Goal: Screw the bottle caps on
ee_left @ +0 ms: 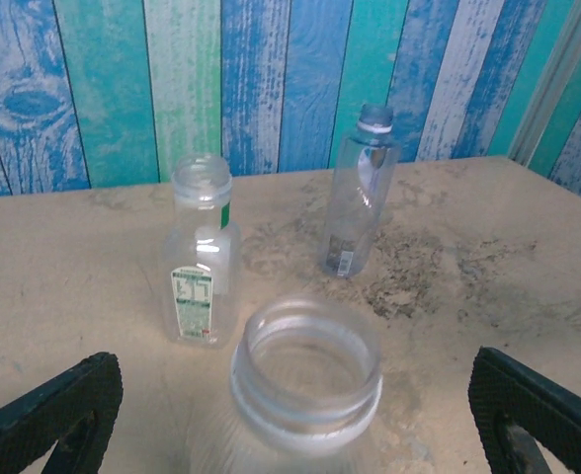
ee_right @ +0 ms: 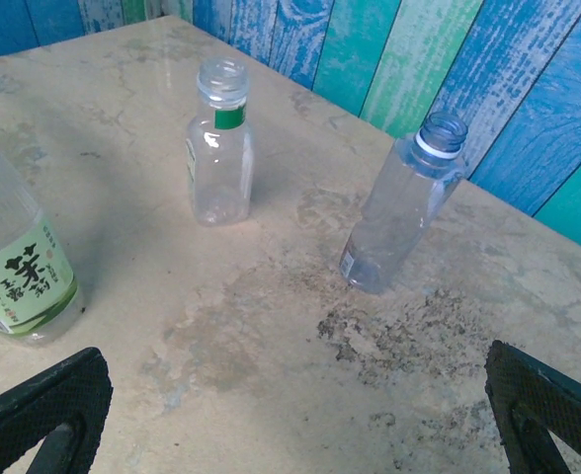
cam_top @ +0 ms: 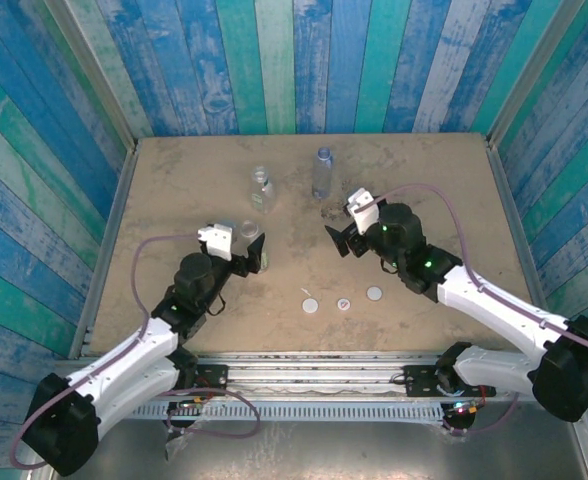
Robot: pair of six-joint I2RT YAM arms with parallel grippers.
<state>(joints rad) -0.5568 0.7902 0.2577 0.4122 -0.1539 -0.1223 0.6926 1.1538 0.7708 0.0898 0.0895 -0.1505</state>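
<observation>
Ahead of released left end effector (ee_left: 290, 420) and released right end effector (ee_right: 290, 395), three bottles (cam_top: 262, 188) stand uncapped, caps (cam_top: 344, 304) loose on worktop (cam_top: 434, 200) behind: nothing screwed yet.

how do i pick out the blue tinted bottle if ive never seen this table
Look at the far half of the tan table, near the striped back wall, where two open bottles stand. The blue-tinted bottle is the right one. Its neighbour, the green-banded bottle, is squatter and clear; this one is slim with a white neck ring.
</observation>
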